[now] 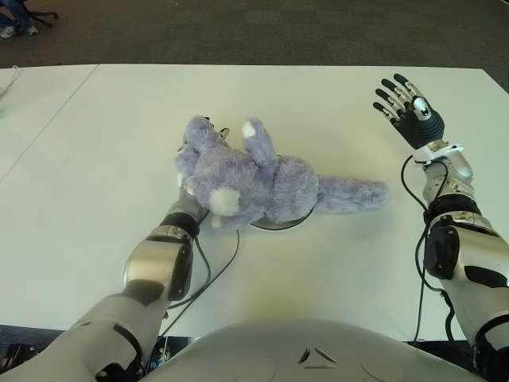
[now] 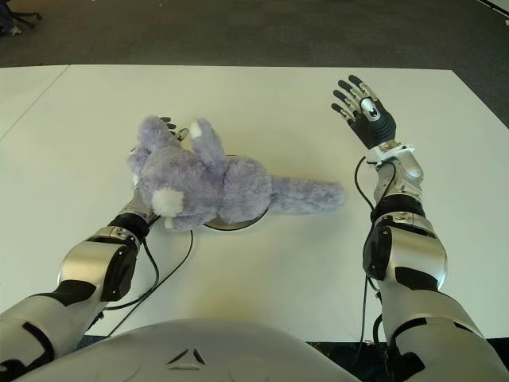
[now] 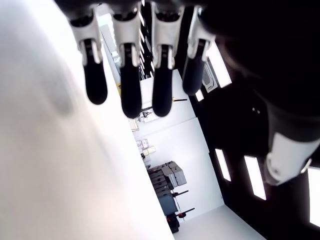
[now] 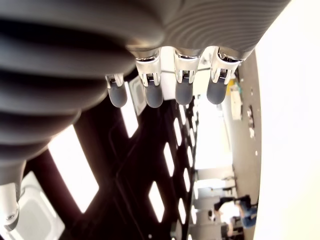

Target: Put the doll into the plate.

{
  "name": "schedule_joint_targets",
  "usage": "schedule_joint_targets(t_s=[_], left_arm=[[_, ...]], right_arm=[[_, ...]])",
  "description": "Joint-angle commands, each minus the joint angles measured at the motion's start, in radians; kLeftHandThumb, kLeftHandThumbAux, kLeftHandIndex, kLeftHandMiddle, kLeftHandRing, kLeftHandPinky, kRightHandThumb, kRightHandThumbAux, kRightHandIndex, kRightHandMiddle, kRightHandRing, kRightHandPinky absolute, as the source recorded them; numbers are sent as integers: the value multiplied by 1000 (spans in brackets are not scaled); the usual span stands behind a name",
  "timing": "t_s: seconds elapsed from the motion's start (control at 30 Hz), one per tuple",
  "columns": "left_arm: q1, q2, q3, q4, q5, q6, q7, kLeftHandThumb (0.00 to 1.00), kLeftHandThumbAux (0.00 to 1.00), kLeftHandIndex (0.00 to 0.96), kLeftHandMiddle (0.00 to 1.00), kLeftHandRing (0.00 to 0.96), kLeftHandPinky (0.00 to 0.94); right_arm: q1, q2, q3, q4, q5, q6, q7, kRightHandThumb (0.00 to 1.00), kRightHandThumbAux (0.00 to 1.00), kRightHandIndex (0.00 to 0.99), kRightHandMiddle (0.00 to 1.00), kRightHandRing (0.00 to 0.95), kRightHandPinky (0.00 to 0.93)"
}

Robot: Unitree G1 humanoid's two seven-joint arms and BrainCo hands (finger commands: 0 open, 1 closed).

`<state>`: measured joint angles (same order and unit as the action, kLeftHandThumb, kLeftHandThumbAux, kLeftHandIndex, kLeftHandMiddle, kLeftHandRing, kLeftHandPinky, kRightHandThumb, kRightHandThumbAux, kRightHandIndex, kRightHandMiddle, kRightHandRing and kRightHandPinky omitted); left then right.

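Doll (image 1: 254, 181) lies on its side across the plate (image 1: 280, 224), long axis running left-right on the white counter (image 1: 95, 159): head toward robot's right, long ears stretched right past the rim. Plate mostly hidden, only a near edge shows. Left hand (image 1: 208, 130) is behind the doll's legs, largely covered in eye views; its wrist cam shows 4 fingers (image 3: 127, 75) straight, apparently grasping nothing. Right hand (image 1: 406, 107) up over counter, well right of doll, fingers spread, empty.
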<state>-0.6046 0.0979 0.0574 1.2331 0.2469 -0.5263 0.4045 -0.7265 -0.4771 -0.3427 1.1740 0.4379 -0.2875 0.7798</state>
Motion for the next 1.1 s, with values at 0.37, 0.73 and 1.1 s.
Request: schedule_joint_targets(t_s=[0.37, 0.73, 1.1], left_arm=[[193, -47, -18, 130, 14, 121, -14, 0, 591, 268, 346, 357, 368], [199, -44, -4, 128, -1, 113, -35, 0, 626, 269, 353, 355, 324], [209, -44, 3, 127, -11, 103, -51, 0, 597, 262, 344, 347, 325]], right_arm=[[32, 99, 144, 179, -345, -78, -563, 0, 664, 37, 44, 22, 25], [48, 196, 220, 190, -503, -78, -831, 0, 743, 49, 53, 50, 112], [86, 273, 44, 196, -350, -23, -767, 0, 731, 171, 203, 186, 200]])
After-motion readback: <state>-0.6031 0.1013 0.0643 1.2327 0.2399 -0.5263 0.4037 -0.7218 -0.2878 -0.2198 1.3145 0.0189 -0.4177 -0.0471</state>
